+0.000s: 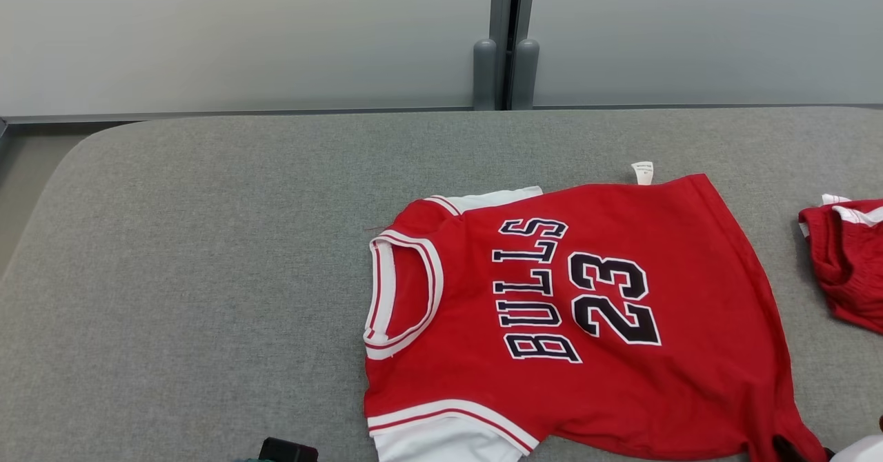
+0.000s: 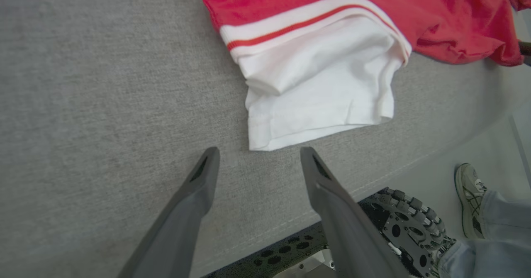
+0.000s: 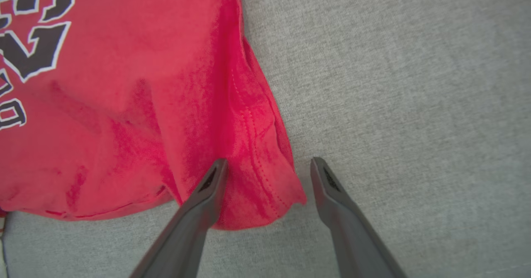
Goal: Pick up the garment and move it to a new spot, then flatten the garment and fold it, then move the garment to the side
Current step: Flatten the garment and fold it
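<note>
The garment is a red jersey with "BULLS 23" in black. It lies mostly flat on the grey table, collar to the left and hem to the right. My left gripper is open just short of the jersey's white sleeve, low over the cloth-covered table and touching nothing. My right gripper is open too, and its fingers straddle the rumpled near corner of the red hem. Nothing is held.
A second red garment lies crumpled at the table's right edge. Pale wall panels with two grey posts stand behind. The table's near edge, my wheeled base and a person's shoe show below the left gripper.
</note>
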`<state>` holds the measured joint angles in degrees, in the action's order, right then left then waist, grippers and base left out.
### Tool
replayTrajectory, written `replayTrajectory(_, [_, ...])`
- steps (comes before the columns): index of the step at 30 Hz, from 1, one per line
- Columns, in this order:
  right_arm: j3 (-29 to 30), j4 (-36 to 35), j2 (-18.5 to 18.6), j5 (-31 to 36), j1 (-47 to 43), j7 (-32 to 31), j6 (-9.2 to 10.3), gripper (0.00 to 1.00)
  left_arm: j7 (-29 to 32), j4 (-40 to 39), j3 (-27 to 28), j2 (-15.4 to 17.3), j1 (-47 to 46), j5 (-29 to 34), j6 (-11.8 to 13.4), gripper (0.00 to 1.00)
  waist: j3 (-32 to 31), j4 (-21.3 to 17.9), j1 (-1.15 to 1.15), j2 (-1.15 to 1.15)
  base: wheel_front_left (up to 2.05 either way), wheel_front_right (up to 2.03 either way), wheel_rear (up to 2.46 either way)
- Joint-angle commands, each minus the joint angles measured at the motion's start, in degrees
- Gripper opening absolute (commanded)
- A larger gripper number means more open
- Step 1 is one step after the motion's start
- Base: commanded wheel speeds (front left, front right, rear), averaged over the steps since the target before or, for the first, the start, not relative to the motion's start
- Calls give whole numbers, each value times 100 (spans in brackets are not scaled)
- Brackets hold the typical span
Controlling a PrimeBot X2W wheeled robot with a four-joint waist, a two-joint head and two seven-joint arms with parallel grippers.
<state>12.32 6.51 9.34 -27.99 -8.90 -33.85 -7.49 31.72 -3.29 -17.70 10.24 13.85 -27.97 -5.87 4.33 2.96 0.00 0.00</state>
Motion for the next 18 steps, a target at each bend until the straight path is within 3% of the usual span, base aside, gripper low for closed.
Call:
replayTrajectory(1, [-13,33,22,-24,85,5,-2,100,-57,78,-19,-1,-142,-37,-33,100,20,5,0,0,0,0,0])
replayTrajectory(10, [-201,258,12,-71,250,65,-2,100,-211,970,-350,-156,-682,-423,-140,100,121,-5,0,0,0,0,0])
replayTrajectory(11, [-211,271,14,-73,262,73,-2,100,-245,1044,-383,-162,-741,-444,-146,95,129,-9,0,0,0,0,0])
replayTrajectory(12, [-228,285,15,-80,270,90,-2,100,-275,1114,-413,-159,-784,-465,-151,80,133,-12,0,0,0,0,0])
replayTrajectory(13, [-254,277,21,-91,276,129,-2,71,-291,1180,-442,-152,-820,-489,-146,42,138,-14,0,0,0,0,0])
replayTrajectory(14, [-279,270,28,-99,289,169,-2,46,-330,1228,-468,-156,-850,-515,-148,30,142,-16,0,0,0,0,0])
replayTrajectory(15, [-304,271,38,-119,296,207,-2,6,-374,1267,-482,-154,-882,-528,-152,0,145,-16,0,0,0,0,0])
replayTrajectory(16, [-329,274,58,-148,300,238,-2,0,-370,1300,-514,-142,-902,-566,-156,0,147,-15,0,0,0,0,0])
replayTrajectory(18, [-377,261,90,-190,309,304,-2,0,-360,1333,-568,-87,-913,-646,-161,0,139,-14,0,0,0,0,0])
